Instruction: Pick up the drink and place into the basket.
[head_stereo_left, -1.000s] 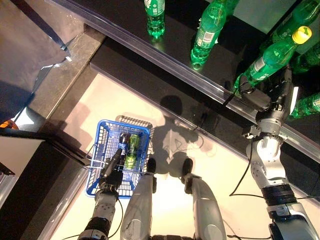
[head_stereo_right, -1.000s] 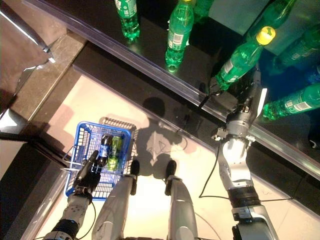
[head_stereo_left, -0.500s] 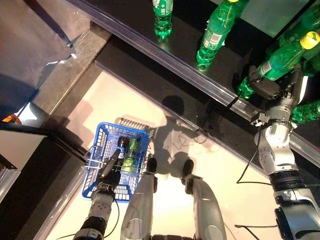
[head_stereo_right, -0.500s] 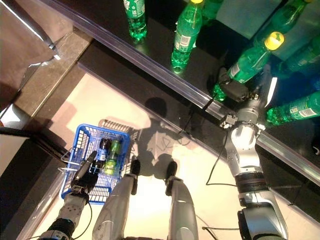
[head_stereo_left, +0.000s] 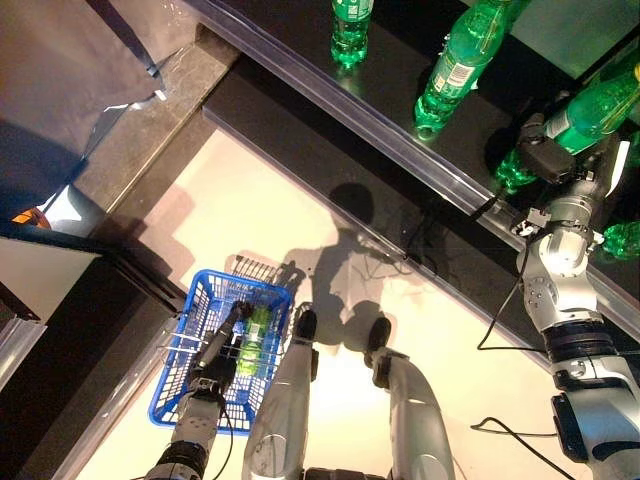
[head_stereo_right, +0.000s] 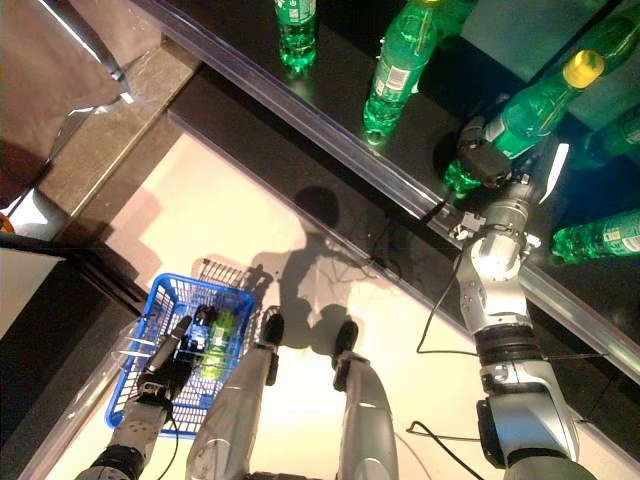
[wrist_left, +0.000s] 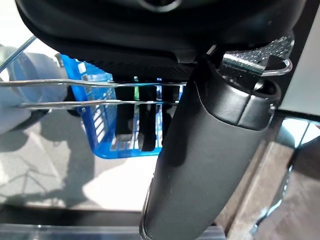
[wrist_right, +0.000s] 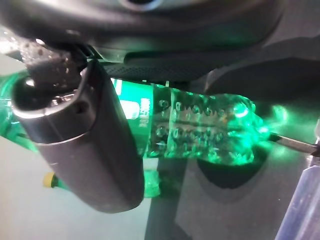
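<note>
The glossy black shelf (head_stereo_right: 330, 70) with its clear plastic front rail is running diagonally across the head views above a pale, brightly lit floor (head_stereo_left: 300, 230). A grey stone ledge (head_stereo_left: 150, 130) is bordering the floor beyond the shelf's near end.

On the shelf, the right hand (head_stereo_right: 487, 160) is curling its fingers round the lower body of a green plastic drink bottle with a yellow cap (head_stereo_right: 530, 105); the bottle is upright, its dimpled base (wrist_right: 210, 130) resting at or just above the shelf surface near the front rail. Other green bottles (head_stereo_right: 398, 65) are standing farther along the shelf, and one is standing beside the held one.

Below the shelf, well apart from it, the blue plastic basket with wire handles (head_stereo_left: 215, 300) is hanging over the floor; the left hand (head_stereo_left: 215, 362) is gripping its wire handles (wrist_left: 75, 92). A dark bottle and a green bottle (head_stereo_left: 255, 335) are lying inside the basket.
</note>
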